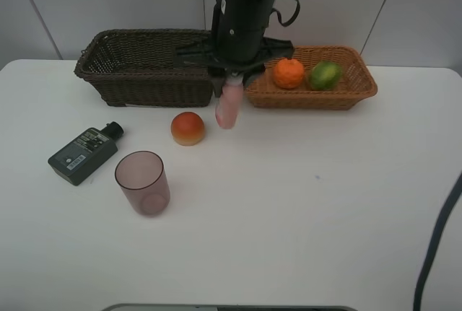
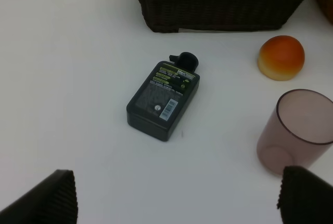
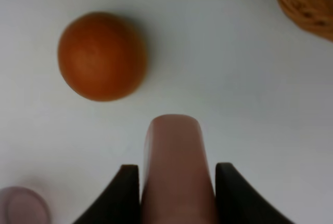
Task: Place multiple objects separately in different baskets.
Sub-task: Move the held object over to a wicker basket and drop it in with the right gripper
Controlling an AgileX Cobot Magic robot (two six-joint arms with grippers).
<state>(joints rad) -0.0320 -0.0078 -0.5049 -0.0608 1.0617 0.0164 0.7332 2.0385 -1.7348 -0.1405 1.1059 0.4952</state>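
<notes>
My right gripper [image 1: 232,80] [image 3: 177,195] is shut on the slim pink bottle [image 1: 229,107] [image 3: 176,161], which hangs in front of the gap between the two baskets. The red-orange bread bun lies just left of it on the table. An orange tangerine [image 1: 289,73] and a green fruit [image 1: 325,74] sit in the orange-tan basket [image 1: 361,92]. The dark brown basket [image 1: 144,84] looks empty. My left gripper [image 2: 179,198] is open, well short of the dark-green bottle [image 2: 163,99] [image 1: 81,154], with the pink cup [image 2: 299,130] [image 1: 143,182] beside it.
The white table [image 1: 310,203] stretches wide in front of the baskets. A dark cable [image 1: 435,250] hangs at the right front edge. The left arm does not show in the exterior high view.
</notes>
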